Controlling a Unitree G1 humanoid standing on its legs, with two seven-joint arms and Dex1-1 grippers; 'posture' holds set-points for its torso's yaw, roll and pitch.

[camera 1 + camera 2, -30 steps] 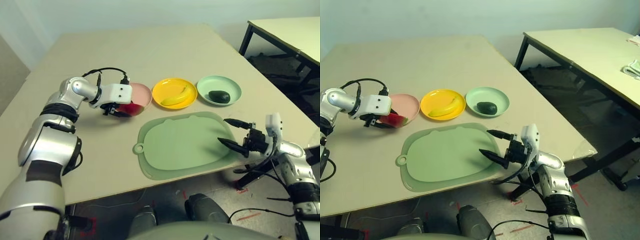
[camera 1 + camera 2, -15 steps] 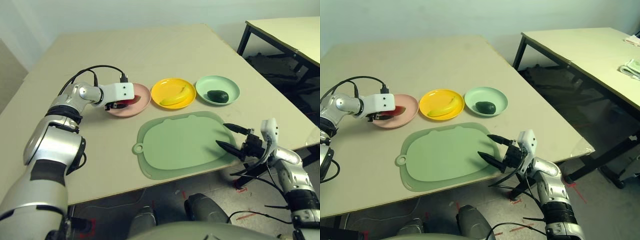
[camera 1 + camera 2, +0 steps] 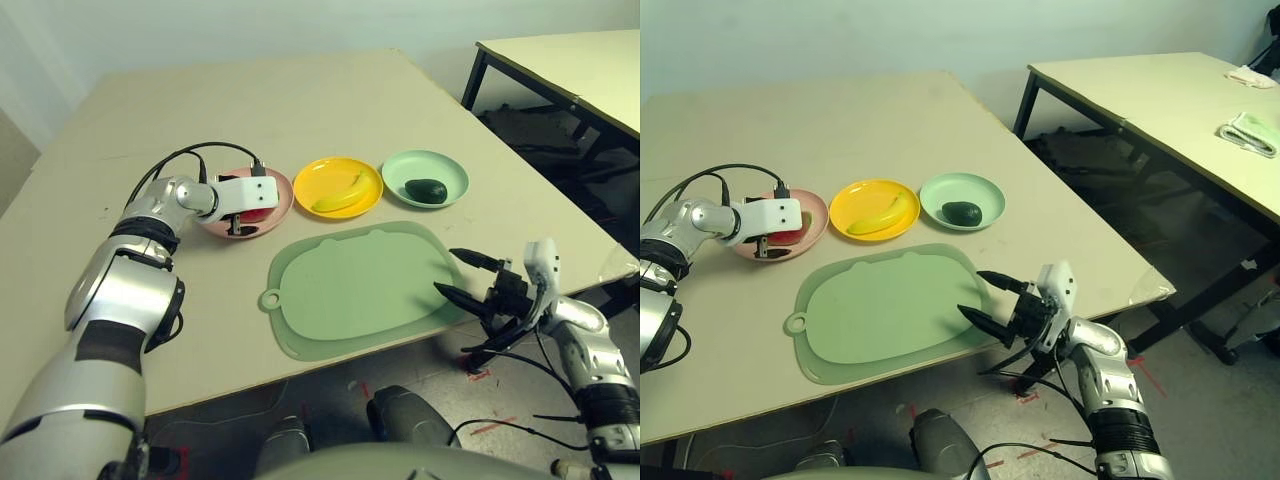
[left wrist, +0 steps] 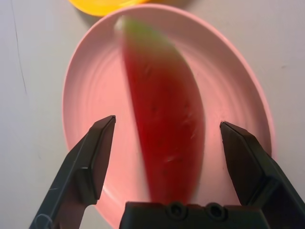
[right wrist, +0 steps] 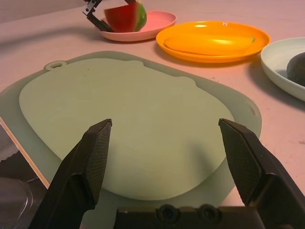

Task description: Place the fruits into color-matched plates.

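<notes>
Three times over, matched fruit to plate by colour on the tabletop [image 3: 250, 110]. Had the watermelon wedge [image 4: 167, 157] lying in the pink plate [image 4: 219, 86], at about ten o'clock from the cutting board [image 3: 365, 285]; had the banana [image 3: 342, 196] in the yellow plate [image 3: 310, 180] at twelve and the avocado [image 3: 427, 190] in the mint plate [image 3: 425, 162] at one. Held the left pincer [image 4: 167, 120] spread around the wedge, with a gap on either side and no clamp on it. Kept the right pincer [image 5: 165, 121] apart and empty at the board's three o'clock. Judging by that, had all placing done, and probably needed only to lift the left pincer clear without nudging the wedge.
</notes>
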